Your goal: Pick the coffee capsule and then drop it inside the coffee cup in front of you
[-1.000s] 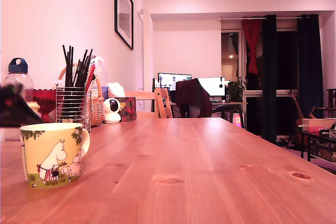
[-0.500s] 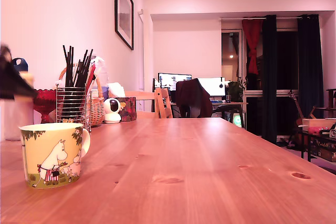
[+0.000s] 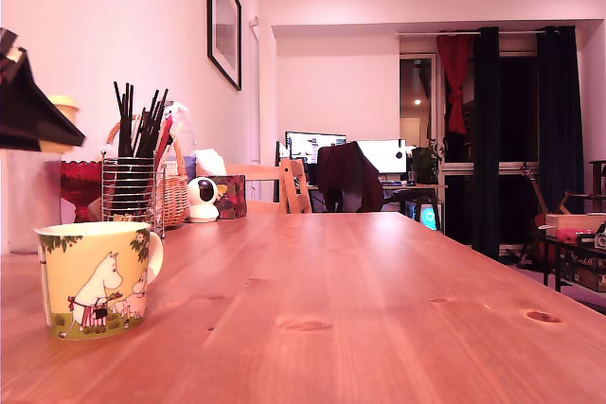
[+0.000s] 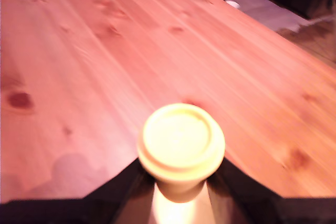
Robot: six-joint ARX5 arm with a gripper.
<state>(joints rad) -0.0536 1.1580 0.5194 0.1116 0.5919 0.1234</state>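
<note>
yellow capsule (image 4: 181,148): pinched in the gripper (image 4: 181,195), flat end toward the wrist camera.
change: gripper (image 3: 33,115) has risen over the last second, above and behind the cup (image 3: 93,279).
meaning: pick looks done; carry and drop remain.
cup: on wooden table (image 3: 379,309), exterior view's left.
hidden: arm cut off by frame edge; cup absent from wrist view.

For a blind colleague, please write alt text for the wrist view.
A pale yellow coffee capsule, flat rimmed end facing the camera, sits clamped between the two dark fingers of the tool above a reddish wooden table. The picture is slightly blurred.
</note>
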